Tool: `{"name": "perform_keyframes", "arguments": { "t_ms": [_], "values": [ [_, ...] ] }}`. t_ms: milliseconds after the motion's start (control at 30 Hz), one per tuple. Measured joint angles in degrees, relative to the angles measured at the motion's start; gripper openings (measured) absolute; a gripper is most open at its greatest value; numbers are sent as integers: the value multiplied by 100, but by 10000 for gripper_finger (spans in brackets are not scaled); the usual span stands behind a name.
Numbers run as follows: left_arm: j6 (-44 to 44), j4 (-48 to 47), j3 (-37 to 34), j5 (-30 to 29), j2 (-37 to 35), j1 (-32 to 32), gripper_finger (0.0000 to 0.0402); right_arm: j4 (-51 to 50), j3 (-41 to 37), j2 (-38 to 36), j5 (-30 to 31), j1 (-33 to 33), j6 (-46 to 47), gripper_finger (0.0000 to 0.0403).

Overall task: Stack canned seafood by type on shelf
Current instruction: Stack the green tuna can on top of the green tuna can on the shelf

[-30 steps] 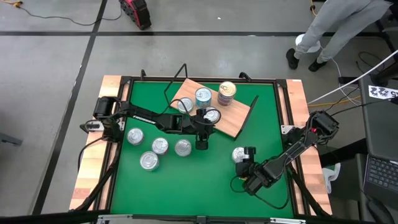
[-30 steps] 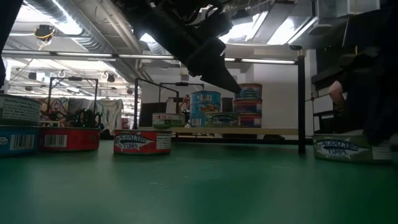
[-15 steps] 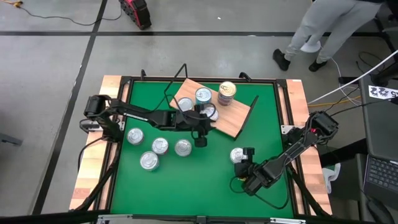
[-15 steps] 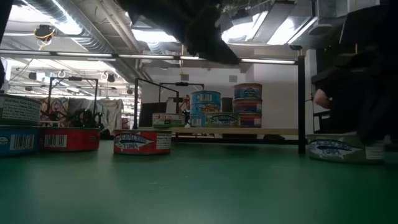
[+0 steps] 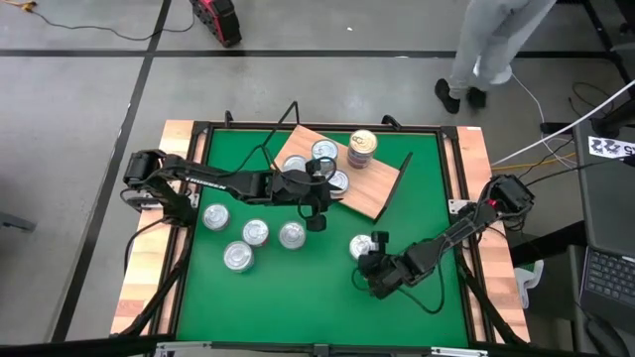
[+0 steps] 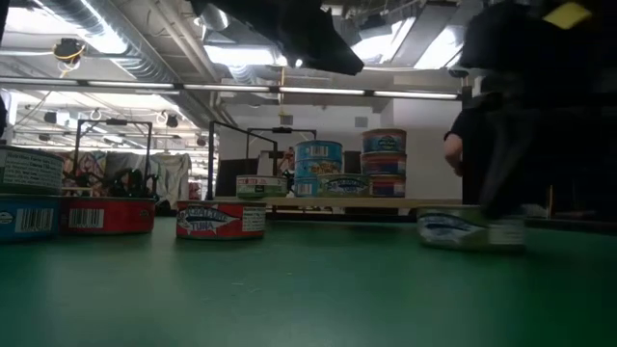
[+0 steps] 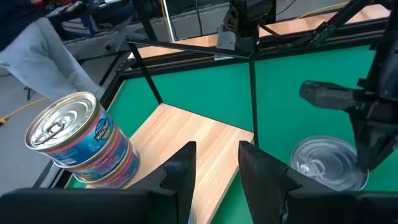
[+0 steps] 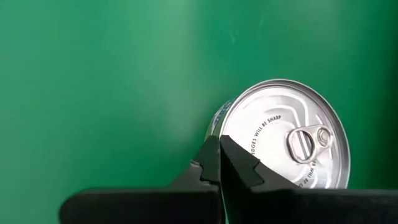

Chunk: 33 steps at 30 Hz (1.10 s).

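My left gripper (image 5: 316,210) hangs part-open and empty at the shelf's (image 5: 372,193) seven o'clock edge. Loose tins (image 5: 256,232) sit at nine. My right gripper (image 8: 219,163), fingers shut together, touches a tin (image 8: 283,138) on open mat; lid reads "EDGES WILL BE SHARP".

Stacked tins (image 6: 355,164) on shelf (image 6: 366,203)

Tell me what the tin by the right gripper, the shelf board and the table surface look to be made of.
Tin: metal, a bright silvery lid with a pull ring and stamped lettering.
Shelf board: light wood, matte, faint grain showing; it could be a laminate.
Table surface: a flat green covering, dull with a slight sheen in the low view; fabric or a coated mat, hard to tell which.
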Motion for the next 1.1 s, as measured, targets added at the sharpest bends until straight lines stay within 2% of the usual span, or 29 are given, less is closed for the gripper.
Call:
{"name": "perform_keyframes", "arguments": {
  "t_ms": [367,633,1100],
  "values": [
    [23,-187,0,1,-58,-241,115,683,0,0,-23,-724,-936,0],
    [47,-331,0,-5,-202,-321,115,1242,4,-4,-55,-962,-1587,0],
    [18,-1243,2,-69,-1071,-323,115,2059,12,-15,-5,-1262,-2407,0]
  ]
}}
